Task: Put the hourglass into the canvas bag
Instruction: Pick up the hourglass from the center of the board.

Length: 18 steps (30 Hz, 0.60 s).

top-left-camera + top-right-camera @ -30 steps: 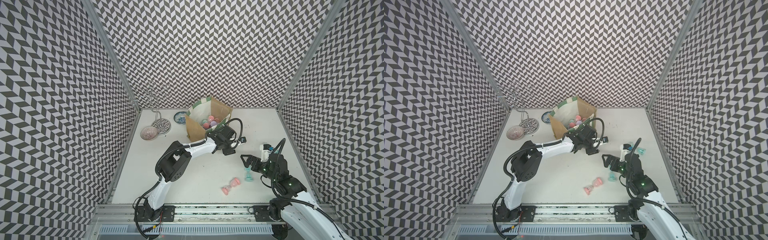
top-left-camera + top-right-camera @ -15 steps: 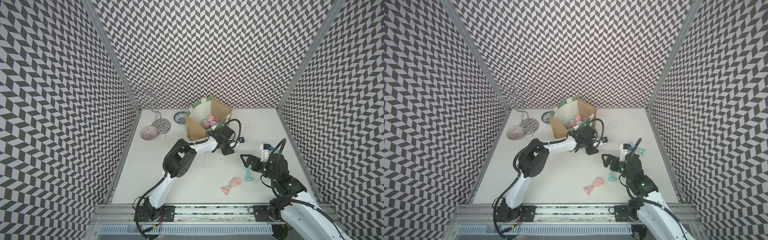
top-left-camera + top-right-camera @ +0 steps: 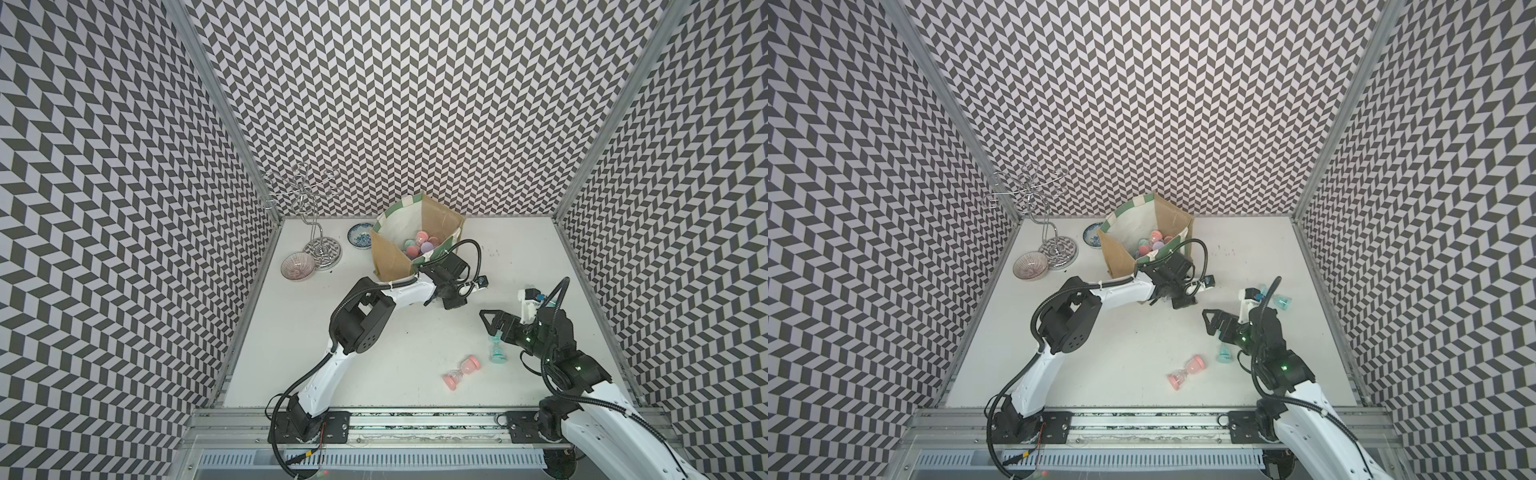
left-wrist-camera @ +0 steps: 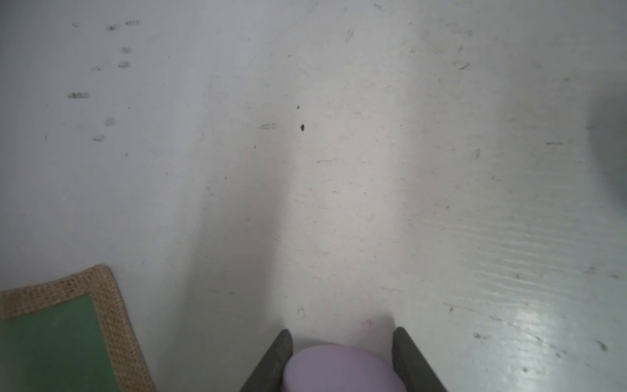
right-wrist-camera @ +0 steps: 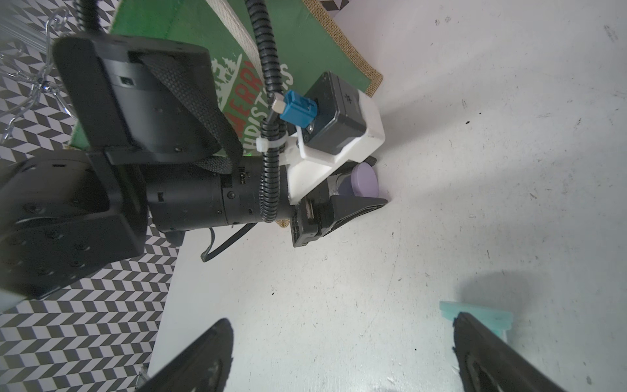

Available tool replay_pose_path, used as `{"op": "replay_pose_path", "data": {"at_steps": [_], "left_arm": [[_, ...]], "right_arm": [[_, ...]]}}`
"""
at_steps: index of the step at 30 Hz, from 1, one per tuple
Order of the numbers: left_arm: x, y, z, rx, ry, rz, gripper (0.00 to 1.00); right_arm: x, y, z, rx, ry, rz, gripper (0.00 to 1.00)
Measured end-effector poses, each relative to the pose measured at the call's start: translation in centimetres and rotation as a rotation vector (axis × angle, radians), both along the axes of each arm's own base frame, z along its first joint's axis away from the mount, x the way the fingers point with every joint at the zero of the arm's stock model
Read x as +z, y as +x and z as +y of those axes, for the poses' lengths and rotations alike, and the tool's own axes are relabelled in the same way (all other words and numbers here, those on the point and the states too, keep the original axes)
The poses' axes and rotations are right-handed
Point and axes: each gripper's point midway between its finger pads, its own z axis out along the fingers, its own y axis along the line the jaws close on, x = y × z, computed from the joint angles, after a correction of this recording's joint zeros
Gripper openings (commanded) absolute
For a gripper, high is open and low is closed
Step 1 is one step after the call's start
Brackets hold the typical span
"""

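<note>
left pincer (image 4: 339,334): closed on the lilac hourglass (image 4: 339,368), round cap gripped between both fingers, low over the counter (image 3: 395,353).
right pincer (image 5: 342,320): wide open, nothing between the fingers, aimed toward the left pincer, well apart from it.
canvas bag (image 3: 390,259): one, upright, mouth open, just beside the left pincer; corner of the green panel off to one side of the fingers, not touching them in the left wrist view.
hourglasses outside the bag: four counted (one lilac, one pink, two teal).
lilac hourglass, place: in the left pincer, outside the bag, by its lower front corner.
pink hourglass (image 3: 461,372): one, lying on the counter, near the right pincer, well apart from the left pincer.
near teal hourglass (image 3: 496,351): one, at the tip of one right-pincer finger, partly hidden behind it in the right wrist view.
far teal hourglass (image 3: 1281,301): one, behind the right pincer, beside its wrist.
coloured caps (image 3: 419,245): several inside the bag, pink, teal and lilac; exact count unclear.
beyond the bag from the left pincer: one wire stand (image 3: 318,249), one pinkish bowl (image 3: 297,266), one blue-patterned dish (image 3: 360,241).
</note>
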Motion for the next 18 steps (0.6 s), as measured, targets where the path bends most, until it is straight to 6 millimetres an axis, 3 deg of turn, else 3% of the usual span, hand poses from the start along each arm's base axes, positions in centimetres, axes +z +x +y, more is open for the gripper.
{"op": "replay_pose_path", "data": {"at_steps": [12,18], "left_arm": [[0.2,-0.1,0.0,0.022,-0.011,0.018,0.34],[2.1,-0.3,0.3,0.058,-0.046,0.024,0.30]], "right_arm": [[0.0,0.0,0.0,0.002,0.001,-0.002,0.99],[0.5,-0.1,0.1,0.006,0.009,-0.019,0.99]]}}
